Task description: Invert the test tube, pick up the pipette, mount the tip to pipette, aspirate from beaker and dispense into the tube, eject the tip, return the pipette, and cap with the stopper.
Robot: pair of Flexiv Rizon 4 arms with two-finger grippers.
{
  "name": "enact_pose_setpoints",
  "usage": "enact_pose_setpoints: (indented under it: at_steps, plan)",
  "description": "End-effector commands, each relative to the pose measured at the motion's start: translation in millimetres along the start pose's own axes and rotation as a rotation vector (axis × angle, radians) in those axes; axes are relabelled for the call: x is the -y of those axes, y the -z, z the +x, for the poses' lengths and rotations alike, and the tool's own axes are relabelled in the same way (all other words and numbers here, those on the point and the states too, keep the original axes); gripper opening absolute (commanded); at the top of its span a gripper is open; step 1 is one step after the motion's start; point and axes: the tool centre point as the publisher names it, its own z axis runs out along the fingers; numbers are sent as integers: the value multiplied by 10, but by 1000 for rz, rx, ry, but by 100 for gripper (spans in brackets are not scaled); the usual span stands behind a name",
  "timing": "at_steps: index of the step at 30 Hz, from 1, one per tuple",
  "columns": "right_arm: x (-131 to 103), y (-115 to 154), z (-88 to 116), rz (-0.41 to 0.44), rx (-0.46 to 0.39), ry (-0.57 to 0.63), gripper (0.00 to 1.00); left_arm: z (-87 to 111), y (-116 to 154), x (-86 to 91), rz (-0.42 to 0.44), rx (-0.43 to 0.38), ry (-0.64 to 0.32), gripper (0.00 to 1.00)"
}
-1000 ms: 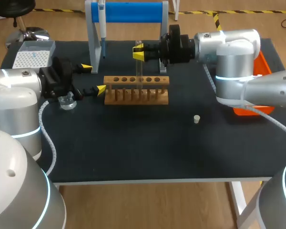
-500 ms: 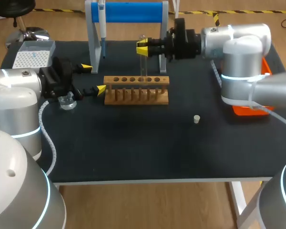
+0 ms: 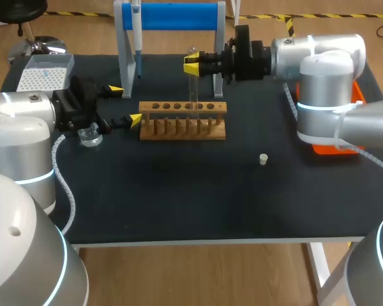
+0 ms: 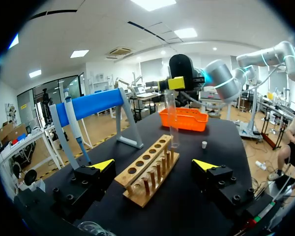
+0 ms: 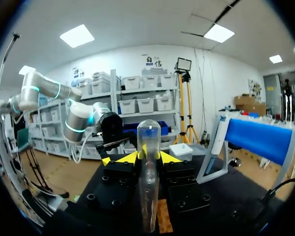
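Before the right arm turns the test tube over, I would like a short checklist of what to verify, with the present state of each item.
1. Right gripper is shut on the test tube from two sides: ok.
2. Tube stands upright with its rounded end up: ok.
3. Tube's lower end is clear of the wooden rack: cannot tell.
4. Left gripper is open at the rack's end, away from the tube: ok.
5. Pipette hangs on the blue stand, out of the way: ok.
6. Stopper lies on the table, apart from the rack: ok.
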Motion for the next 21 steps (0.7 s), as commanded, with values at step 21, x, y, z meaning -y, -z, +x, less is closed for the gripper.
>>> enact_pose_setpoints:
  at_steps: [21]
  plan:
    - [19, 295, -225, 145, -130, -1438, 0, 8, -15, -8, 2, 5, -1, 100]
